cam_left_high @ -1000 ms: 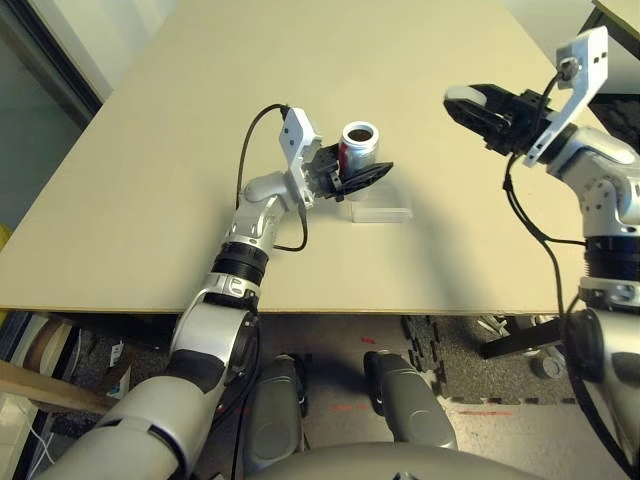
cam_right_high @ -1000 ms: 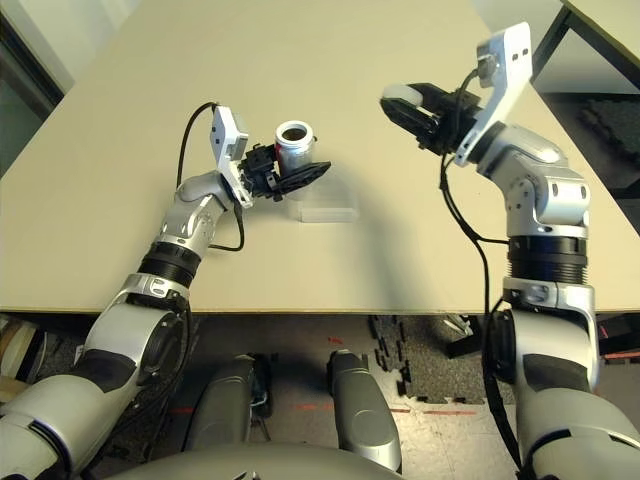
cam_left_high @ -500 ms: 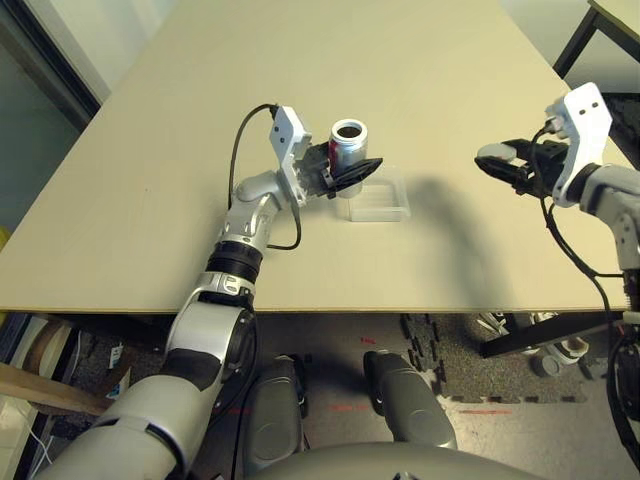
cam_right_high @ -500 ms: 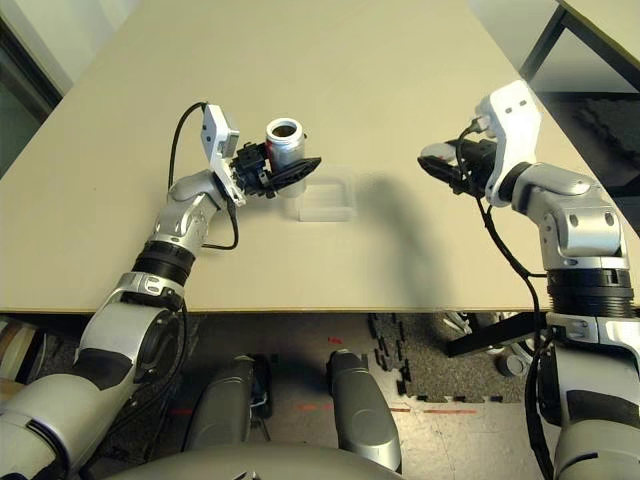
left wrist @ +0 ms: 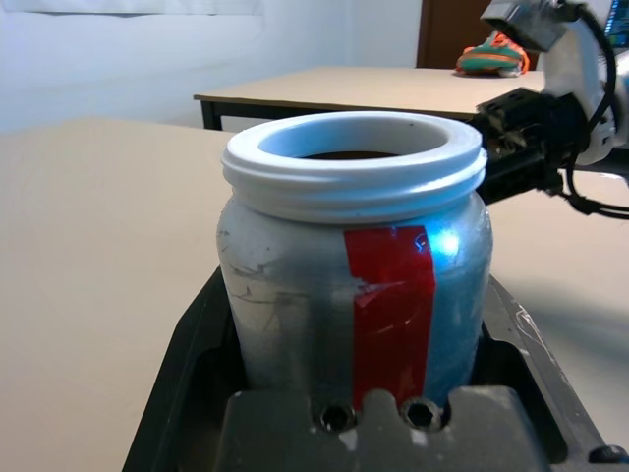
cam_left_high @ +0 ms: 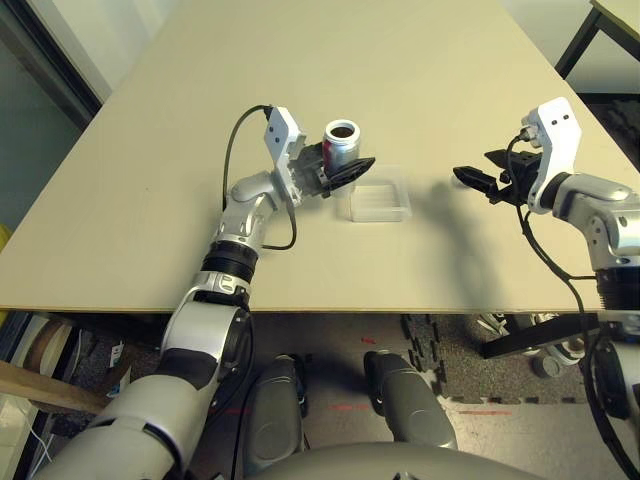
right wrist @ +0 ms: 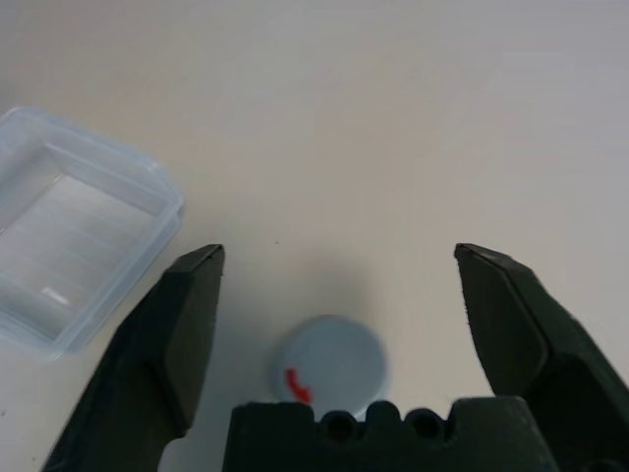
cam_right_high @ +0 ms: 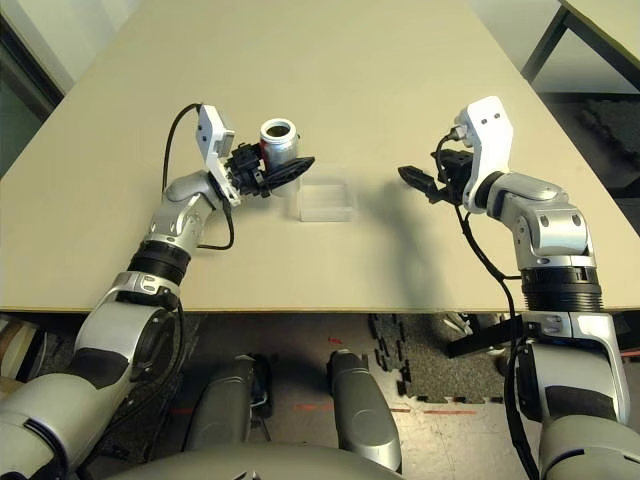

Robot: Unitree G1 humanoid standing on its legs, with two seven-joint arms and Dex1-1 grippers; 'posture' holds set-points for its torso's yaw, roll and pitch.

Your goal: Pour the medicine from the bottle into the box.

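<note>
Left eye view, upper centre: left gripper (cam_left_high: pixel 358 160) holds the silver cylindrical bottle (cam_left_high: pixel 341 148) upright, likely against spills; right gripper (cam_left_high: pixel 472 163), upper right, gapes.

Open tabletop (cam_left_high: pixel 240 60) beyond the clear box (cam_left_high: pixel 380 205)

The big table (cam_left_high: pixel 160 200) is light tan and flat, with a soft dark shadow (cam_left_high: pixel 462 235) on it. Past it are a white wall (left wrist: pixel 118 59) and a brown door (left wrist: pixel 447 34). Another tan table (left wrist: pixel 393 88) has dark legs, and a green and orange bundle (left wrist: pixel 493 56) sits on top. The floor (cam_left_high: pixel 340 440) is grey with red marks, and dark speckled mats (cam_left_high: pixel 460 360) lie on it
</note>
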